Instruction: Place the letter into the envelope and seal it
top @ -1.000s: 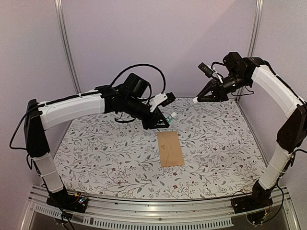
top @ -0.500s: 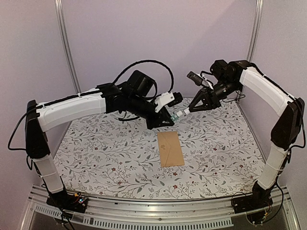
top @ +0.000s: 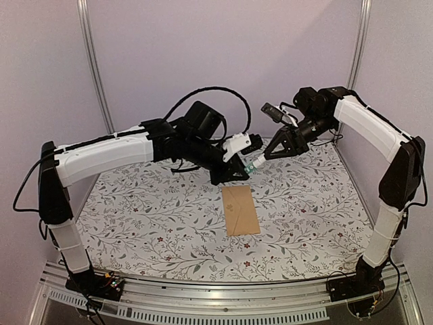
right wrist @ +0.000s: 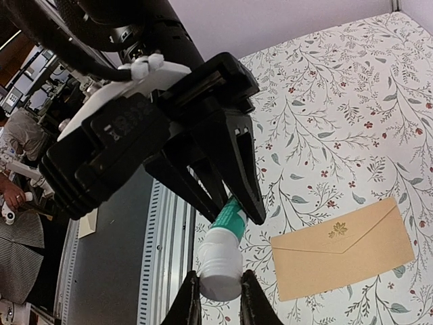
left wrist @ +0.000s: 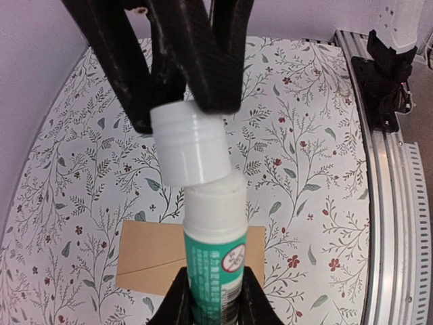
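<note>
Drawn together since a second ago, the left claw point(left wrist: 215, 298), clamped on a green glue stick point(left wrist: 215, 257), meets the right claw point(right wrist: 215, 294) pinching its white cap point(left wrist: 189, 145) above the envelope point(top: 240, 210) on the worktop point(top: 149, 217), letter unseen, perhaps inside; a skewed pull could wrench the stick loose.

Dull black plastic gripping smooth white plastic, kraft paper below.

The left gripper point(left wrist: 215, 301) has matt black plastic fingers. Between them is the glue stick point(left wrist: 215, 261), a smooth plastic tube with a glossy green printed label. The right gripper point(right wrist: 215, 298) is the same dull black plastic, and it's on the cap point(right wrist: 220, 265), which is satin white plastic, ridged round the rim. Under both grippers lies the envelope point(top: 240, 210), matt tan kraft paper with a small shiny gold leaf stamp. Beneath that is the table cover point(top: 149, 217), matt with printed sprigs; cloth or paper, can't tell. Off beside the left gripper runs a rail point(left wrist: 399, 237) of bare brushed metal.
</note>
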